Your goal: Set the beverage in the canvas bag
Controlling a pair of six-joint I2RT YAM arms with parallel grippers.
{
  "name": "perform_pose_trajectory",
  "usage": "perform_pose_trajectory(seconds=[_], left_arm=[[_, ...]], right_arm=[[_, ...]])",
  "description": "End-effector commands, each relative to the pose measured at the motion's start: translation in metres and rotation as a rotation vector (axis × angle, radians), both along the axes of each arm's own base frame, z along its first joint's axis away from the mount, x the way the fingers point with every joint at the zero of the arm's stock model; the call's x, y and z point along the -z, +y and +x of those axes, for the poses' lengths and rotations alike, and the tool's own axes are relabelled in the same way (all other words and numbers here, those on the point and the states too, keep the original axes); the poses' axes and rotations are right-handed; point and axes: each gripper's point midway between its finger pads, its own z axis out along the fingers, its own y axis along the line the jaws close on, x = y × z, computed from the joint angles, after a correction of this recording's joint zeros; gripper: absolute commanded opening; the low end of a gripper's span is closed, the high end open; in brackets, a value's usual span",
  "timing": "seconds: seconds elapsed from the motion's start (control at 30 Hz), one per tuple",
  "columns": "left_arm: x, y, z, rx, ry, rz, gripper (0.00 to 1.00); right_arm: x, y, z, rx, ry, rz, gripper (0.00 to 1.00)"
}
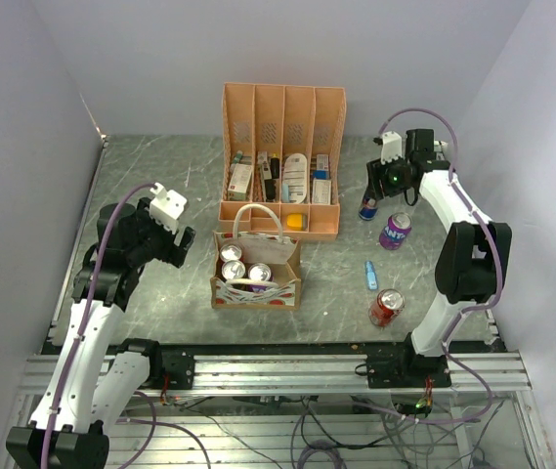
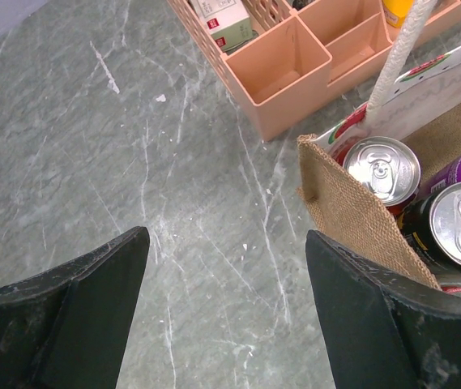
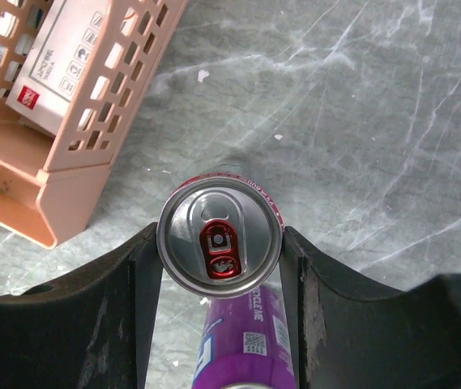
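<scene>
The beverage, a slim can with a silver lid and red tab point(image 3: 220, 237), stands upright on the table beside the organiser's corner; in the top view it is blue and red point(image 1: 366, 209). My right gripper point(image 3: 220, 245) is shut on it, one finger against each side just under the rim. The canvas bag point(image 1: 254, 284), tan with white handles and a watermelon print, sits at the table's middle with several cans inside. My left gripper point(image 2: 226, 237) hangs open over bare table just left of the bag's burlap wall point(image 2: 352, 212), with nothing between its fingers.
A peach plastic organiser point(image 1: 280, 161) with boxes stands behind the bag. A purple can point(image 1: 395, 232) stands just in front of the held can, slightly to its right. A red can point(image 1: 387, 307) and a small blue item point(image 1: 370, 275) lie nearer the right arm's base.
</scene>
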Motion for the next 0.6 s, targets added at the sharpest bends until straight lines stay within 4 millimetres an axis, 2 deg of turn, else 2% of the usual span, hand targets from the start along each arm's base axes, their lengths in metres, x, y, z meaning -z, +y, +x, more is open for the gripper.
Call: perform_pose_trajectory(seconds=[0.0, 0.17, 0.33, 0.57], left_arm=[[-0.011, 0.002, 0.005, 0.019, -0.040, 0.027, 0.89], [-0.013, 0.003, 0.003, 0.024, -0.017, 0.046, 0.89], [-0.017, 0.003, 0.001, 0.022, -0.030, 0.042, 0.89], [-0.014, 0.004, 0.000, 0.018, -0.021, 0.043, 0.89]], right_arm=[[-0.063, 0.015, 0.000, -0.062, -0.132, 0.030, 0.20], [-0.115, 0.032, -0.018, -0.119, -0.221, 0.057, 0.01], [-0.158, 0.060, -0.045, -0.209, -0.283, 0.060, 0.00], [-0.224, 0.127, -0.104, -0.420, -0.430, 0.077, 0.00]])
